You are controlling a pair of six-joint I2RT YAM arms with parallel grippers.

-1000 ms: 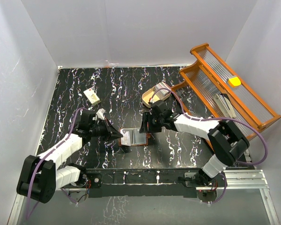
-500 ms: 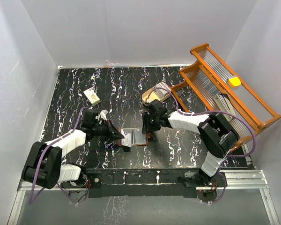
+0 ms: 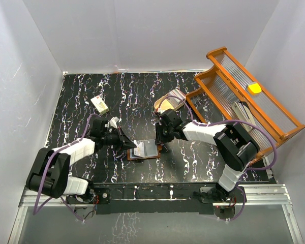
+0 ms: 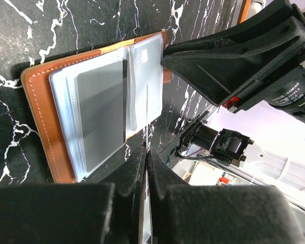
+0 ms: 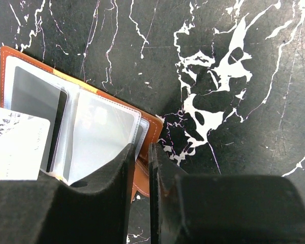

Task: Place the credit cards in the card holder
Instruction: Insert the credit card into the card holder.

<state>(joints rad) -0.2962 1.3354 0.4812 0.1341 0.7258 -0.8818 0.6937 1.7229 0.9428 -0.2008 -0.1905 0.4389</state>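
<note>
Right hand (image 5: 141, 152) pinches the open card holder (image 5: 99, 129) by its edge (pale credit card (image 5: 15, 147) at left).

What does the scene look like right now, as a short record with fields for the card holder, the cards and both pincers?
card holder: lying open on the table, clear sleeves facing up
grey card: inside a sleeve
left pincer: shut on a pale card, held over the holder's left side
right pincer: nearly closed on the holder's right edge
tray: behind the holder, apart from it
step left: pale card not yet in a sleeve
</note>
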